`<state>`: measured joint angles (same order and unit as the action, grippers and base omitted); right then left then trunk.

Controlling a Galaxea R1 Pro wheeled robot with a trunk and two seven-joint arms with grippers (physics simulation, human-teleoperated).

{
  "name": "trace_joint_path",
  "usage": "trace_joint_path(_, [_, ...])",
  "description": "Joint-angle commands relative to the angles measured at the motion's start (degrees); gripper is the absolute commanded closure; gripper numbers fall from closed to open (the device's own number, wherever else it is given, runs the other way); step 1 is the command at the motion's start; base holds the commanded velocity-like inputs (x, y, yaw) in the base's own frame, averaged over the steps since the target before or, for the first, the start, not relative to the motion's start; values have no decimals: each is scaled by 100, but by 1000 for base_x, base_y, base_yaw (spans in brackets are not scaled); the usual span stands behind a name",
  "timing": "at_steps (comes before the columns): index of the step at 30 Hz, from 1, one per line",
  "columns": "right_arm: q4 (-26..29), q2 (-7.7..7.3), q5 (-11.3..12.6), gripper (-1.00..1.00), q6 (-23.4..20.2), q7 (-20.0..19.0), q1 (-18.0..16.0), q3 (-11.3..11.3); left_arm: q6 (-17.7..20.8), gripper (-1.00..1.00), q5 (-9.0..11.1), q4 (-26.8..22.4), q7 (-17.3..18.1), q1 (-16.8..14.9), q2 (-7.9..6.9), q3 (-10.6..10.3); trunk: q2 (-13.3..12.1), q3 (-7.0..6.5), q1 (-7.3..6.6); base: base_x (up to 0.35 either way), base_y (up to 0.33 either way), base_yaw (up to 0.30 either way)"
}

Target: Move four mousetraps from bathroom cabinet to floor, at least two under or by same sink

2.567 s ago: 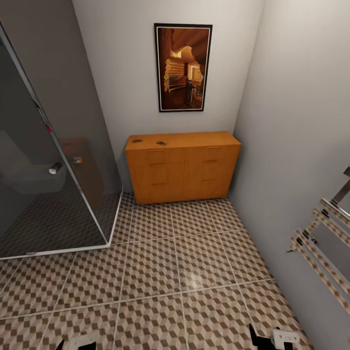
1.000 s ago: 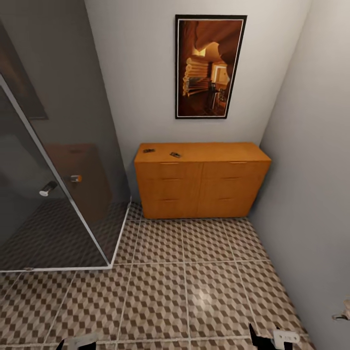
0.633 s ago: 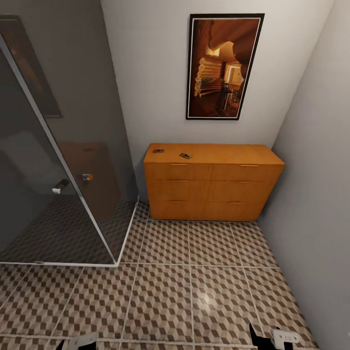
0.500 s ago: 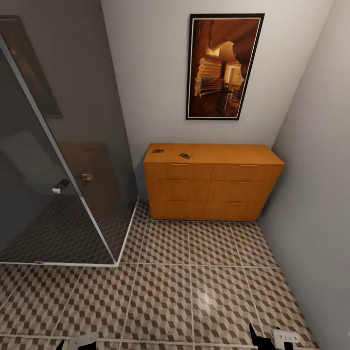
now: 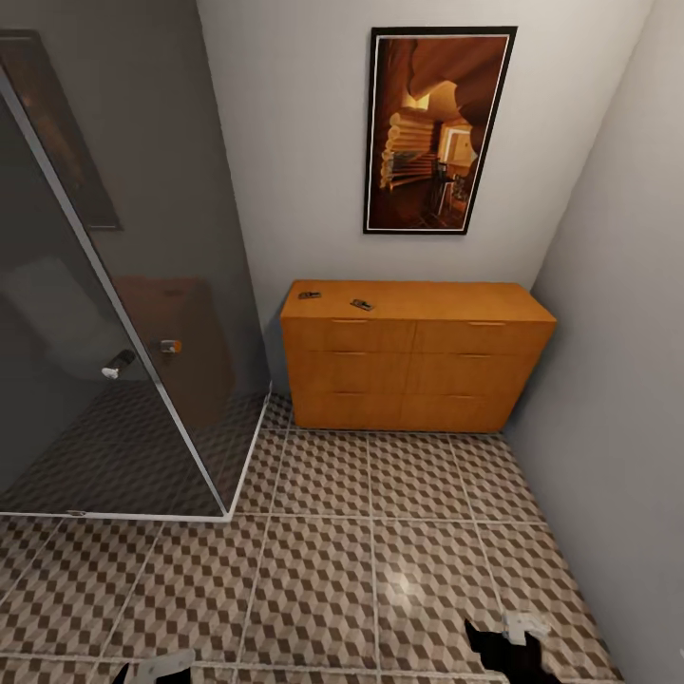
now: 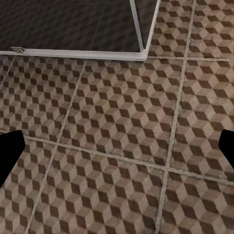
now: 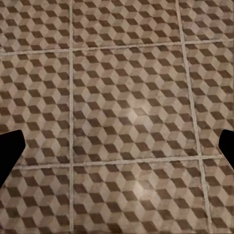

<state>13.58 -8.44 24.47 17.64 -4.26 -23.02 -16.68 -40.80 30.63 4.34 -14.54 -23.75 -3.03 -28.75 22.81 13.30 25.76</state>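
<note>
On the cabinet (image 5: 416,351) top we see two mousetraps (image 5: 361,304), well apart from us across the floor (image 5: 313,560). In the wrist views both the left gripper (image 6: 117,146) and right gripper (image 7: 117,146) stand wide apart, empty, over tiles. Risk: the traps are tiny and flat, so fingers may skid on the wood and knock one off.
</note>
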Motion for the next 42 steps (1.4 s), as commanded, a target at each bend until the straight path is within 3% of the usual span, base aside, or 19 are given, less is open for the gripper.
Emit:
trace_joint_path(1, [638,-80,18,-100,-628,39,-13,-24,-16,-100,-5,15,-41,-7,4,-48,11,12,3,0,0,0])
trace_joint_path(2, [964,-128,-14,-100,-935,93,-17,-23,-16,-100,-5,15,-41,-7,4,-49,11,12,3,0,0,0])
trace_joint_path(3, [1656,-240,-95,-100,-1542,250,-27,-22,-16,-100,-5,15,-41,-7,4,-48,11,12,3,0,0,0])
trace_joint_path(6, [2717,-406,-202,-100,-2452,569,-86,-11,-16,-100,-5,15,-41,-7,4,-49,11,12,3,0,0,0])
trace_joint_path(7, [3384,-494,-244,-100,-3057,801,-164,0,-16,-100,-5,15,-40,-7,4,-48,11,12,3,0,0,0])
trace_joint_path(8, [4270,-579,-282,-100,-3925,1107,-330,26,-16,-100,-5,15,-40,-7,4,-49,11,12,3,0,0,0])
trace_joint_path(9, [4763,-611,-296,-100,-4430,1261,-471,58,-16,-100,-5,15,-40,-7,4,-50,11,12,3,0,0,0])
trace_joint_path(11, [5353,-639,-308,-100,-5070,1402,-730,142,-16,-100,-5,15,-40,-7,8,-51,11,12,3,0,0,0])
trace_joint_path(17, [6054,-669,-312,-100,-6054,1517,-1365,394,-10,-100,-5,15,-40,-7,32,-52,11,12,3,0,0,0])
trace_joint_path(18, [6132,-675,-312,-100,-6302,1526,-1575,451,-9,-100,-5,15,-40,-7,36,-52,11,12,3,0,0,0])
trace_joint_path(19, [6214,-696,-308,-100,-6786,1526,-2058,529,-8,-100,-5,15,-40,-7,40,-52,11,12,3,0,0,0])
trace_joint_path(24, [6205,-719,-290,-100,-7228,1365,-2903,573,-8,-100,-5,15,-40,-7,45,-52,11,12,3,0,0,0])
trace_joint_path(27, [6283,-749,-259,-100,-7338,917,-3349,579,-7,-100,-5,15,-40,-7,43,-52,11,12,3,0,0,0])
trace_joint_path(29, [6323,-758,-258,-100,-7356,673,-3431,576,-7,-100,-5,15,-40,-7,42,-52,11,12,3,0,0,0])
trace_joint_path(31, [6363,-799,-279,-100,-7381,77,-3530,566,-7,-100,-5,15,-40,-7,40,-49,11,12,3,0,0,0])
trace_joint_path(33, [6369,-868,-288,-100,-7389,-171,-3549,559,-7,-100,-5,15,-40,-7,40,-50,11,12,3,0,0,0])
trace_joint_path(42, [6356,-969,-302,-100,-7390,-434,-3498,540,-7,-100,-5,15,-40,-7,41,-52,11,12,3,0,0,0])
